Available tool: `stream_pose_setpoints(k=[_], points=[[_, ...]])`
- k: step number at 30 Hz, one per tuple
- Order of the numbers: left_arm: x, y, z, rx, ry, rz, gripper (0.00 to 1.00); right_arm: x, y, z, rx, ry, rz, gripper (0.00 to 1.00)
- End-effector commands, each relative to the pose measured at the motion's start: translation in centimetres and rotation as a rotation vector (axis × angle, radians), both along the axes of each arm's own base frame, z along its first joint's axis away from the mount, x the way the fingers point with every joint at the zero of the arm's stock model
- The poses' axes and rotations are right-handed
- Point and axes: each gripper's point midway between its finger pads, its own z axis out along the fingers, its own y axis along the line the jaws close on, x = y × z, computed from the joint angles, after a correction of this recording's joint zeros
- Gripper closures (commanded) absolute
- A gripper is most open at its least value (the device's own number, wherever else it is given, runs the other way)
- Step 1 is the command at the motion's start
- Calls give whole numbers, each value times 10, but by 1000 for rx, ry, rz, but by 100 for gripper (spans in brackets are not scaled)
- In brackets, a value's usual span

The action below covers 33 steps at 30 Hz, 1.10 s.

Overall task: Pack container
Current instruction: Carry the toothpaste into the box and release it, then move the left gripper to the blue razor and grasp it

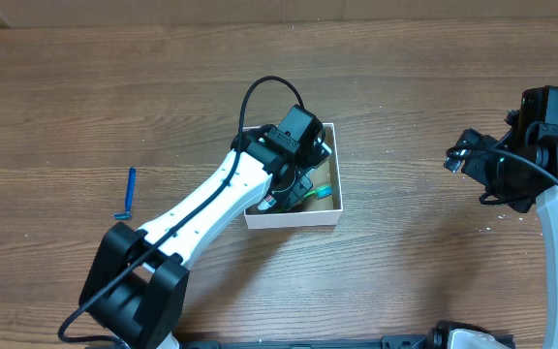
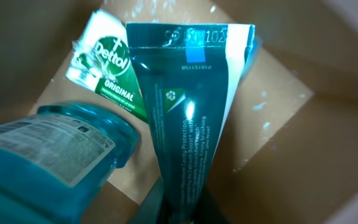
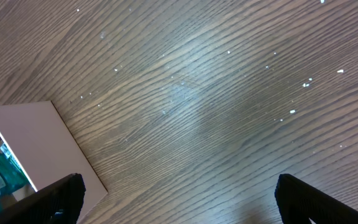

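Observation:
The container (image 1: 294,220) is a square white-walled box with a brown floor at the table's middle. My left gripper (image 1: 294,179) reaches down into it and is shut on a dark teal tube (image 2: 188,118), held over the container floor (image 2: 272,112). Inside lie a green and white Dettol soap pack (image 2: 107,68) and a blue bottle (image 2: 48,146). My right gripper (image 3: 178,199) is open and empty above bare wood, right of the container's outer wall (image 3: 39,140); it also shows in the overhead view (image 1: 458,155).
A blue razor (image 1: 128,193) lies on the wooden table at the left. The left arm's white link (image 1: 211,208) crosses the container's near left corner.

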Motion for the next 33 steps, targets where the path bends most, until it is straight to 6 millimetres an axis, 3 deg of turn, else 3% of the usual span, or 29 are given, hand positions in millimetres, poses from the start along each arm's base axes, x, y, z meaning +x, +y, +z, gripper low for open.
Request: stream_pose_setpoints(k=[1, 2, 5, 7, 8, 11, 12, 15, 16, 18, 27, 30, 33], points=[[4, 1, 4, 12, -26, -8, 73, 1, 2, 3, 1, -16, 9, 0], [5, 1, 6, 8, -32, -8, 62, 1, 2, 3, 1, -16, 9, 0], [9, -3, 28, -19, -68, -9, 55, 1, 2, 3, 1, -16, 9, 0], [10, -4, 48, -37, -93, -8, 44, 1, 2, 3, 1, -16, 8, 0], [9, -3, 74, -54, -113, -3, 44, 1, 2, 3, 1, -16, 8, 0], [3, 2, 107, -74, -131, 19, 43, 1, 2, 3, 1, -16, 9, 0], [1, 8, 119, -71, -140, 41, 41, 1, 2, 3, 1, -16, 8, 0], [1, 47, 145, -23, -186, 233, 20, 1, 2, 3, 1, -16, 9, 0], [3, 63, 151, -9, -203, 305, 3, 1, 2, 3, 1, -16, 9, 0], [7, 101, 159, 5, -214, 476, 0, 1, 2, 3, 1, -16, 9, 0], [27, 237, 140, -90, -93, 969, 0, 1, 2, 3, 1, -16, 9, 0], [26, 284, 119, -94, -75, 1109, 0, 1, 1, 3, 1, -17, 9, 0], [21, 315, 88, -66, -36, 1185, 0, 2, 1, 3, 0, -19, 8, 0]])
